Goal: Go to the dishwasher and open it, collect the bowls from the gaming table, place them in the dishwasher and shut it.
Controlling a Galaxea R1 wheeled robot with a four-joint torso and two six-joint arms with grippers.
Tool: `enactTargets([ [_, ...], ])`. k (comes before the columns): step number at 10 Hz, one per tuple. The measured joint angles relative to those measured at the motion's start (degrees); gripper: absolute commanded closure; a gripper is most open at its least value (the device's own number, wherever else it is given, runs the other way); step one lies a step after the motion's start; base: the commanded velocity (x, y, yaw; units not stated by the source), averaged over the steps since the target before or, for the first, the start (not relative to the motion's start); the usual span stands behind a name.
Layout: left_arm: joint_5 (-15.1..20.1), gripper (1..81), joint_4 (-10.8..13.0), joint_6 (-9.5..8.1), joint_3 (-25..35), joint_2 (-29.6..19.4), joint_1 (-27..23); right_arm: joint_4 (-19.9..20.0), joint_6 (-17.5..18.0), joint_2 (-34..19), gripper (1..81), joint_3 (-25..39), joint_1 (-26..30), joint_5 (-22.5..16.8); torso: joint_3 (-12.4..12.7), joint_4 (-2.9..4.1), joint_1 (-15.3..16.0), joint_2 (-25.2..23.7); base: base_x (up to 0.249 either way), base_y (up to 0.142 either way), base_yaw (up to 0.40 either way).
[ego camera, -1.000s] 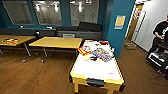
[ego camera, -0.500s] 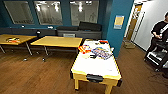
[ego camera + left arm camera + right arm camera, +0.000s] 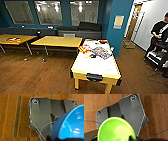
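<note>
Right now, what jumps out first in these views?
The bright blue bowl looms large in the left wrist view over the brown wood floor, and the glossy lime-green bowl does the same in the right wrist view. In the head view, the white-topped yellow-sided gaming table stands at centre with colourful clutter at its far end, and a person in black stands at the right edge.

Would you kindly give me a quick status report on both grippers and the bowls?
Bright blue round bowl at left wrist, green round bowl at right wrist; grip state unclear. White-topped yellow gaming table ahead, clutter on far end. Person standing at right.
</note>
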Motion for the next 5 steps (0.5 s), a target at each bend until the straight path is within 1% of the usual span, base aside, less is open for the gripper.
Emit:
enactTargets([
  [3,-0.02,81.1,-0.24,-0.05,-0.07,0.00,0.44,-0.39,-0.01,0.11,81.1,-0.24,-0.07,-0.06,0.00,0.00,0.01,-0.02,0.000,0.000,0.000],
  [5,0.00,81.1,-1.49,-0.05,-1.07,0.33,0.72,-0.84,-0.01,0.96,81.1,-0.27,0.06,-0.17,0.00,0.00,0.01,-0.02,0.000,0.000,0.000],
])
